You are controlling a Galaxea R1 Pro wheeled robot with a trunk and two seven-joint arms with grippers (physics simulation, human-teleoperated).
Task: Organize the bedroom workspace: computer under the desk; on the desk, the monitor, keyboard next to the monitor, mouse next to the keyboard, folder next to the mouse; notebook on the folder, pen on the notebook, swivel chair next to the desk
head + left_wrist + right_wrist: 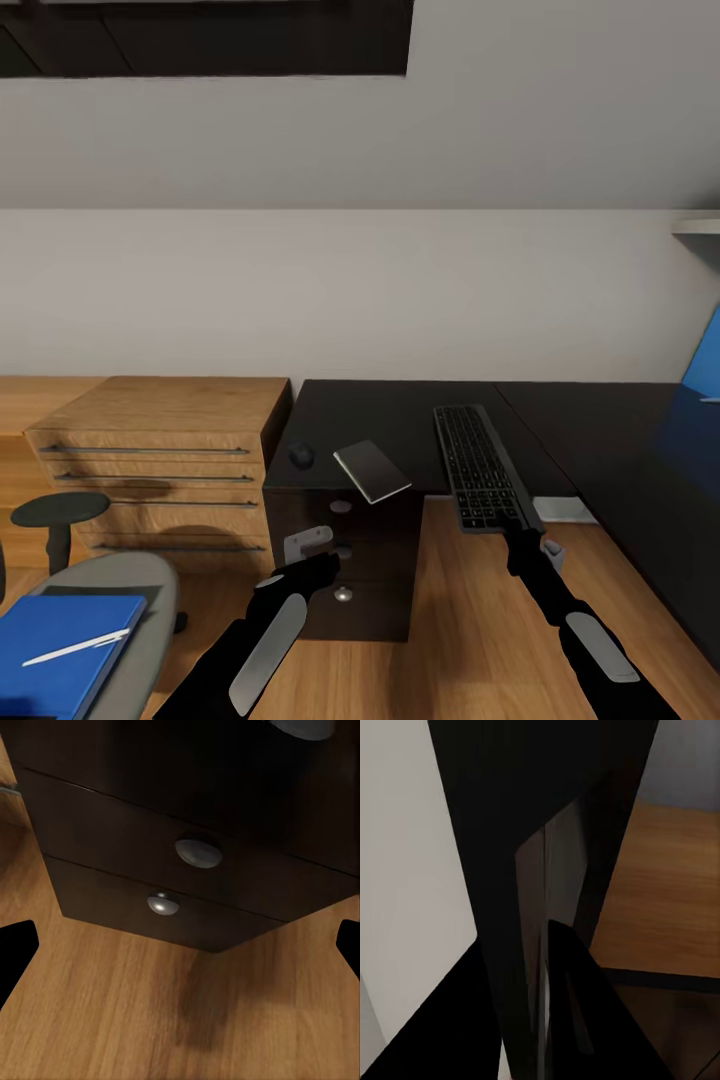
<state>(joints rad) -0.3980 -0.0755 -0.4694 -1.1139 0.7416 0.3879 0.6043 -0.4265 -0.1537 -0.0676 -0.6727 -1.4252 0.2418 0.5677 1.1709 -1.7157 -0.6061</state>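
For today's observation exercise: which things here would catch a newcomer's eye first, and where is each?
The keyboard stands out first: it lies on the black desk, its near end jutting past the edge, where the right gripper seems to hold it. Next comes the bright blue folder on the chair at lower left, a pale pen lying on it. A grey notebook sits on the desk above the drawers, a small mouse beside it.

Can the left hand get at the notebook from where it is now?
Probably yes. The notebook lies on the desk's front corner, partly overhanging the drawers, with nothing on it. The left hand sits just below and in front, fingers apart, facing the drawer knobs, so it must rise first.
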